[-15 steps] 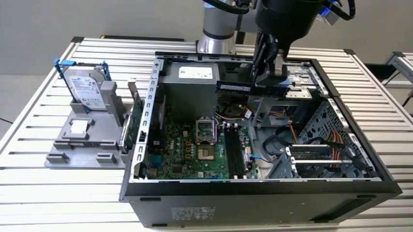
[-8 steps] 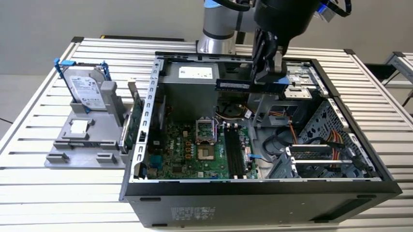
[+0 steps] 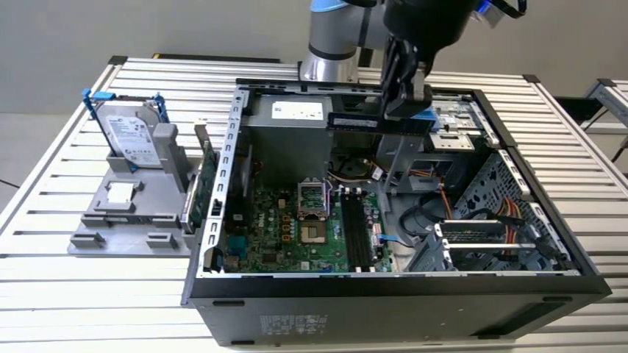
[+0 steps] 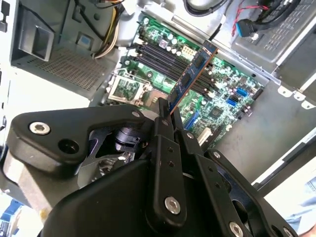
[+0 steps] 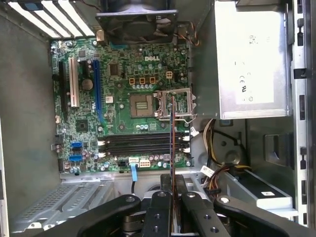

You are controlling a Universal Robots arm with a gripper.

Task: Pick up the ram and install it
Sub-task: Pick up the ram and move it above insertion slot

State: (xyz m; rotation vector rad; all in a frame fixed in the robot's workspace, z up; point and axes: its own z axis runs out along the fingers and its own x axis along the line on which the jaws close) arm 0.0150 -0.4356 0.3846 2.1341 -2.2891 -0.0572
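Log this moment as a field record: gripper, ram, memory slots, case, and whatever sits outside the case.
arm end: gripper shut on the ram
ram pose: gripped near its middle, in the air above the motherboard, in no slot
target: memory slots next to the processor socket, no stick seen in them
enclosure: computer case open, on the slatted table
outside: hard drive upright in a grey holder, at the exterior view's left of the case
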